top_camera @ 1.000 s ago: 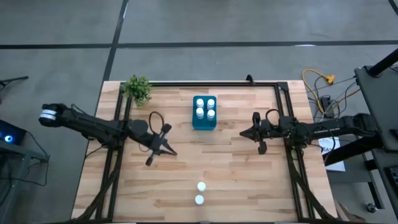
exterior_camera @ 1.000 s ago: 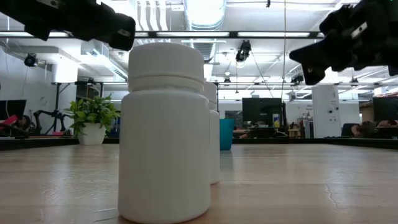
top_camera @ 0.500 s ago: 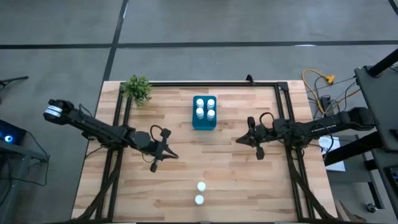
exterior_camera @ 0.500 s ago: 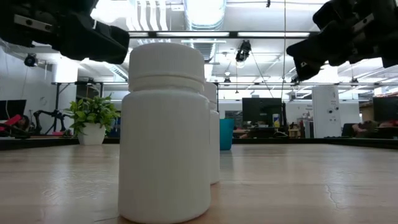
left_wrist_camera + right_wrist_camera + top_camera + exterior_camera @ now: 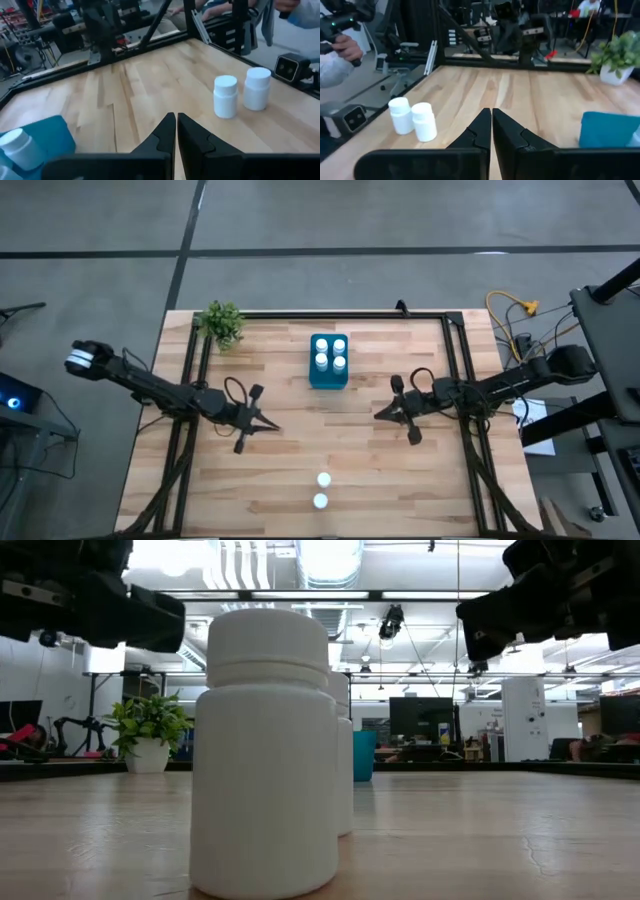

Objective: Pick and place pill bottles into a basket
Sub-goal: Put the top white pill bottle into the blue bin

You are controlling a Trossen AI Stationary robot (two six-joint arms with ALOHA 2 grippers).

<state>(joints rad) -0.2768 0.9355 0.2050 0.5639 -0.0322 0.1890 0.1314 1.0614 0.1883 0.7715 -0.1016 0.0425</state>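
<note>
basket (image 5: 329,361): teal bin near the middle of the tabletop's far edge; holds four white pill bottles (image 5: 330,354) standing upright in a two-by-two block at its far end; near end shows bare teal floor
loose bottles (image 5: 321,490): two upright, just beside each other, near the middle of the tabletop's near edge; well apart from the basket; caps on
left gripper (image 5: 259,423): over the left half of the tabletop, between basket and loose pair; fingers (image 5: 165,135) pressed together, grasping nothing
right gripper (image 5: 395,411): over the right half, likewise clenched on nothing; fingers (image 5: 497,129) closed tip to tip
plant (image 5: 222,323): green, in a white pot at the far left corner
in the way: bare wood between both grippers and the loose pair
</note>
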